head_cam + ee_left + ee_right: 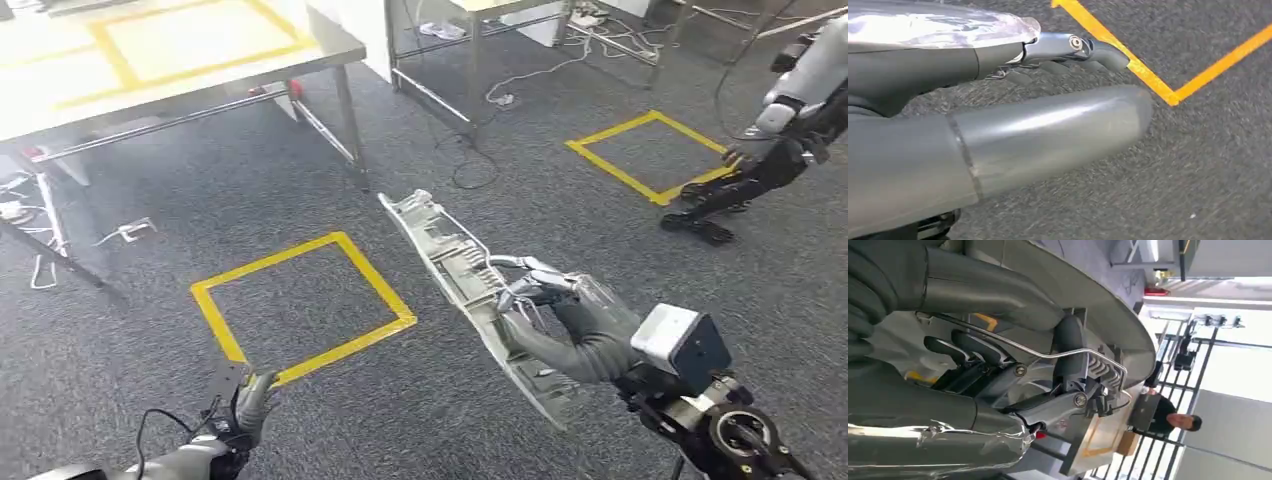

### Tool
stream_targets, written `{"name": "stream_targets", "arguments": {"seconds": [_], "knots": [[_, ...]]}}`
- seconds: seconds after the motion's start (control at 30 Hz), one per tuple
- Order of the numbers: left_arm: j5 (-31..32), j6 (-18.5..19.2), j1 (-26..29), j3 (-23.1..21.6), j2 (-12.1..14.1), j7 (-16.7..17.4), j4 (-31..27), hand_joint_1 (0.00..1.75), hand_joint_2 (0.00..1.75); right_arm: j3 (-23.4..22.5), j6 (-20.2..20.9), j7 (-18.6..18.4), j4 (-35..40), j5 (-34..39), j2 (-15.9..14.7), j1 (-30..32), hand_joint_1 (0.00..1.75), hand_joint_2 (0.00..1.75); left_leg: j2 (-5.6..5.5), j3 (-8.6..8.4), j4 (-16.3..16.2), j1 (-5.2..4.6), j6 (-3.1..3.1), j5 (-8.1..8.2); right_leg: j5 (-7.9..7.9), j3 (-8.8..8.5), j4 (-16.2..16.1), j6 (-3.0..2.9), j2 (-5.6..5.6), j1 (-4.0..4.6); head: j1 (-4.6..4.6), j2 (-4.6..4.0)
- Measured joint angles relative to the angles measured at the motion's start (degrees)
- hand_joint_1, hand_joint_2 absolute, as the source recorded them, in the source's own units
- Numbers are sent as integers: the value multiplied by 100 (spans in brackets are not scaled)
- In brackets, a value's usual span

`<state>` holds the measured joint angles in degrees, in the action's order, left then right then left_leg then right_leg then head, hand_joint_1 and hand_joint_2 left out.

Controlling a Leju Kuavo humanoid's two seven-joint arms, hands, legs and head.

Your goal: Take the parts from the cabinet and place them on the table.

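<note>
A long grey plastic part (450, 262) with ribs and clips hangs tilted above the carpet, and my right hand (545, 300) grips it near its middle. In the right wrist view the fingers (1068, 360) wrap around the part (1108, 305) beside a thin metal wire on it. My left hand (250, 405) hangs low at the bottom left with nothing in it; its thumb (1048, 135) and fingers (1083, 50) lie stretched out over the carpet. The white table (150, 60) with a yellow tape rectangle stands at the far left.
A yellow tape square (300, 305) marks the carpet just ahead of me, another (650, 155) lies far right. A second humanoid robot (780, 130) stands at the right edge. Cables (480, 150) trail on the floor by a metal frame table (470, 50). A person (1173, 420) sits far off.
</note>
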<state>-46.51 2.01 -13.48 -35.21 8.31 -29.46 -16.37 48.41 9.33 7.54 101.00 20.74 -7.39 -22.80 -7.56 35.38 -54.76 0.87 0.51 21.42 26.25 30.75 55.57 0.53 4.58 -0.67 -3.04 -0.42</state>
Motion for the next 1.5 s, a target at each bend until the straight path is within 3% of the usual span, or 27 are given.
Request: {"name": "stream_targets", "arguments": {"seconds": [0.07, 0.13, 0.17, 0.27, 0.3, 0.37, 0.4, 0.43, 0.47, 0.6, 0.67, 0.77, 0.8, 0.87, 0.9, 0.97, 1.07, 1.1, 1.17, 1.2, 1.27, 1.3, 1.33, 1.4, 1.43, 1.47, 1.5], "knots": [[-44, -50, 49, 11, 11, -15, 0, 0, 0, 9, 2, 4, 0, 4, 0, 0, 175, 175, -152, 20, 30, -5, 86, -45, -37, -26, -52, -59, -127, -20, -6, 0], [-85, -76, 48, 19, 24, -35, 0, 0, 0, 15, 0, 9, 0, 9, 2, 2, 175, 175, 389, 122, -232, -40, 121, 162, -76, -81, -138, -131, -291, -44, -78, 0], [-98, -87, 23, 33, 26, -42, 0, 0, 0, 15, 0, 11, 0, 9, 2, 0, 175, 175, 580, 350, -674, -29, 147, 407, -80, -78, -137, -144, -381, -29, -105, 0], [-92, -164, 27, 87, 20, -74, 0, 0, 0, 17, 4, 37, -4, 11, 2, 8, 175, 175, 718, 931, -1838, -4, 200, 816, -71, -59, -136, -152, -635, -15, -120, 0], [-90, -184, 34, 105, 22, -81, 0, 0, 0, 20, 4, 44, -15, 11, 2, 9, 175, 175, 724, 893, -1770, 7, 205, 723, -67, -61, -136, -150, -709, -15, -129, 0], [-90, -203, 36, 122, 43, -94, 0, 0, 0, 20, 15, 52, -20, 11, 2, 8, 175, 175, 785, 408, -888, 11, 195, 274, -46, -77, -134, -123, -851, -17, -144, 0], [-90, -203, 30, 131, 55, -94, 0, 0, 0, 20, 22, 55, -20, 11, 2, 7, 175, 175, 947, 70, -309, 5, 181, 60, -29, -99, -134, -97, -912, -16, -164, 0], [-90, -212, 12, 140, 55, -96, 0, 0, 0, 20, 20, 57, -20, 9, 2, 6, 175, 175, 1230, -89, 36, -33, 151, 92, -9, -107, -131, -67, -960, 23, -192, 0], [-87, -225, -2, 144, 61, -96, 0, 0, 0, 20, 17, 61, -20, 11, 2, -6, 175, 175, 1114, -97, 40, -60, 61, 54, 11, -100, -122, -32, -1003, 57, -194, 0], [-76, -286, 19, 149, 70, -120, 0, 0, 0, 20, 20, 81, -20, 20, 2, -9, 175, 175, 861, -111, 61, -19, -84, 66, 113, -135, -103, 87, -1120, 29, -118, 0], [-166, -195, 7, 172, 68, -120, 0, 0, 0, 26, 33, 96, -20, 35, 2, -16, 175, 175, 757, -115, 60, -16, -150, 65, 491, 94, 498, 110, -650, 2, -44, 0], [-210, -98, 19, 238, 66, -114, 0, 0, 0, 35, 33, 94, -57, 35, 2, -8, 175, 175, 548, -117, 55, -36, -165, 67, 965, 735, 1831, 121, -485, 9, -11, 0], [-208, -96, 24, 254, 66, -114, 0, 0, 0, 41, 33, 92, -70, 35, 2, -7, 175, 175, 454, -123, 52, -42, -165, 67, 871, 782, 1854, 105, -479, 10, -15, 0], [-173, -96, 21, 269, 59, -114, 0, 0, 0, 44, 24, 90, -83, 46, 2, -8, 175, 175, 267, -142, 41, -43, -162, 69, 337, 486, 1087, 57, -435, 10, -6, 0], [-155, -96, 18, 275, 57, -114, 0, 0, 0, 44, 17, 90, -83, 50, 2, -9, 175, 175, 183, -155, 31, -42, -153, 75, 36, 261, 543, 23, -314, 10, -2, 0], [-129, -96, -1, 280, 33, -116, 0, 0, 0, 44, 7, 98, -87, 68, 2, -17, 175, 175, 60, -96, 3, -59, -109, 67, -75, 58, 66, -39, 165, -40, -7, 0], [-114, -98, 23, 286, 52, -92, 2, 0, 0, 46, 13, 107, -103, 68, 2, -22, 175, 175, -170, -12, 50, 20, 19, -17, -35, -6, -41, -49, -36, 6, 11, 0], [-111, -98, 32, 288, 80, -92, 0, 0, 0, 46, 28, 114, -103, 70, 9, -25, 175, 175, -246, -18, 58, -13, 51, -17, -73, -60, -137, -96, -138, -87, 4, 0], [-100, -100, 11, 288, 70, -92, 0, 0, 0, 48, 33, 114, -107, 81, 13, -32, 175, 175, 407, 185, -365, -42, 92, 267, -100, -120, -196, -137, -311, -54, -103, 0], [-98, -100, -20, 288, 66, -92, 0, 0, 0, 48, 35, 114, -114, 79, 13, -28, 175, 175, 590, 434, -853, -29, 125, 490, -94, -118, -196, -149, -402, -40, -122, 0], [-85, -100, -9, 288, 59, -88, 0, 0, 0, 46, 35, 116, -133, 79, 11, -25, 175, 175, 707, 887, -1721, 11, 173, 792, -78, -112, -194, -161, -589, -24, -111, 0], [-85, -100, 6, 288, 52, -87, 0, 0, 0, 48, 37, 114, -140, 79, 11, -22, 175, 175, 722, 934, -1805, 24, 193, 753, -72, -116, -194, -157, -670, -26, -127, 0], [-85, -100, 14, 288, 52, -87, 0, 0, 0, 50, 37, 114, -155, 79, 11, -22, 175, 175, 736, 832, -1598, 38, 205, 595, -62, -120, -192, -148, -745, -31, -135, 0], [-85, -100, 9, 288, 63, -87, 0, 0, 0, 50, 35, 114, -162, 79, 13, -23, 175, 175, 852, 266, -573, 49, 204, 115, -33, -142, -181, -108, -876, -38, -155, 0], [-85, -100, 1, 288, 68, -87, 0, 0, 0, 50, 37, 116, -162, 79, 13, -29, 175, 175, 1112, -35, -44, 38, 190, -33, -7, -161, -170, -74, -929, -19, -175, 0], [-85, -100, -26, 288, 70, -85, 0, 0, 0, 48, 39, 118, -162, 79, 13, -32, 175, 175, 1179, -76, 50, -38, 135, 38, 19, -147, -162, -33, -976, 35, -216, 0], [-79, -100, -32, 288, 63, -83, 0, 0, 0, 50, 50, 116, -164, 81, 13, -48, 175, 175, 1071, -56, 56, -23, 65, 22, 31, -157, -160, -11, -1018, 33, -170, 0]]}}
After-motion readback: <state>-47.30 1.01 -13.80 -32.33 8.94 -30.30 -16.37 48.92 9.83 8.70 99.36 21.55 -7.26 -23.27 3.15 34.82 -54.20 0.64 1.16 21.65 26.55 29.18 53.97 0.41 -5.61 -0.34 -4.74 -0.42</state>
